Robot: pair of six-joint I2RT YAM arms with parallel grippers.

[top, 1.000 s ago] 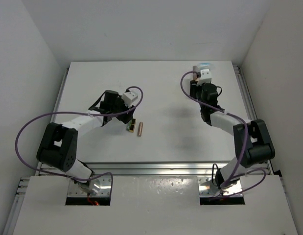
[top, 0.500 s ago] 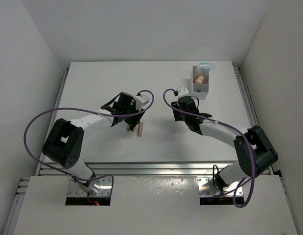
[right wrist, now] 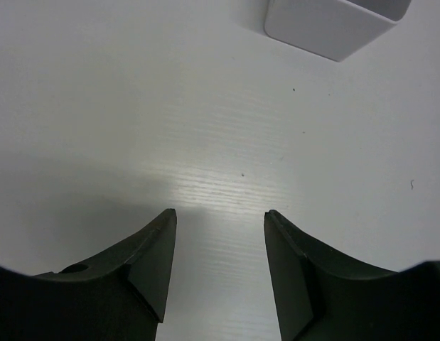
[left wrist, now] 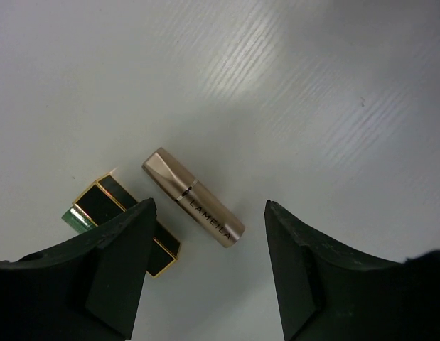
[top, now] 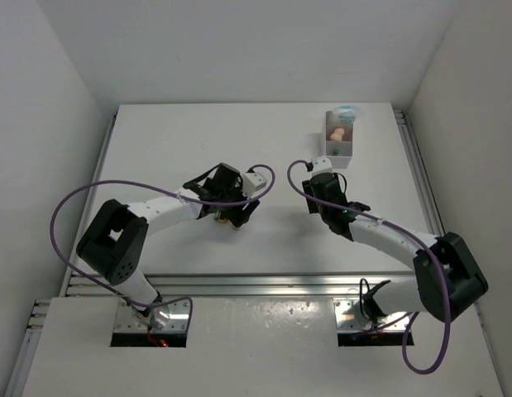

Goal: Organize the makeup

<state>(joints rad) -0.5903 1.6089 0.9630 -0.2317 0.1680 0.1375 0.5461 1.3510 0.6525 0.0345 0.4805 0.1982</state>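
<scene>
A rose-gold lipstick tube (left wrist: 193, 207) lies on the white table beside a dark green-yellow stick (left wrist: 99, 200). My left gripper (left wrist: 209, 206) hangs open just above them: the lipstick's end lies between the jaws, and the left finger (left wrist: 113, 270) covers part of the stick. In the top view the left wrist hides most of both items. My right gripper (right wrist: 220, 213) is open over bare table, short of the white tray (right wrist: 326, 25) and holding nothing. The tray (top: 325, 136) holds a peach sponge (top: 338, 132), a small green tube (top: 332, 151) and a white-blue packet (top: 346, 110).
The tray stands at the table's far right, close to the side rail (top: 417, 165). White walls close in the table on three sides. Purple cables (top: 82, 203) loop off both arms.
My left gripper has swung right and nearer, and is now over the lipstick and stick. My right gripper has drawn back from above the tray toward the table's middle.
</scene>
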